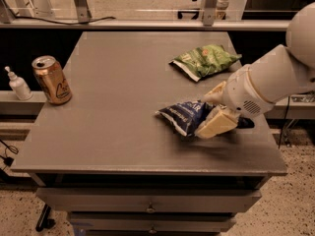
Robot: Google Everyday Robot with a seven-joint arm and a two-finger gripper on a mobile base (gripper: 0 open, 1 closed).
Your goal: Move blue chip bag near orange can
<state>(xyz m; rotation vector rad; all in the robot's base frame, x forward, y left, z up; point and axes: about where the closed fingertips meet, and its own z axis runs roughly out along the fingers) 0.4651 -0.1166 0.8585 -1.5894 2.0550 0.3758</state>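
Note:
The blue chip bag [183,116] lies crumpled on the table, right of the middle and near the front. The orange can [51,79] stands upright at the table's left edge, far from the bag. My gripper [212,110] is at the bag's right end, low over the table. It is open, with one cream finger behind the bag's end and the other finger [217,124] in front of it. The bag's right end is partly hidden by the lower finger.
A green chip bag [205,60] lies at the back right of the table [123,73], just behind my arm. A small white pump bottle [18,84] stands on a ledge left of the can. The table's front edge is close to the blue bag.

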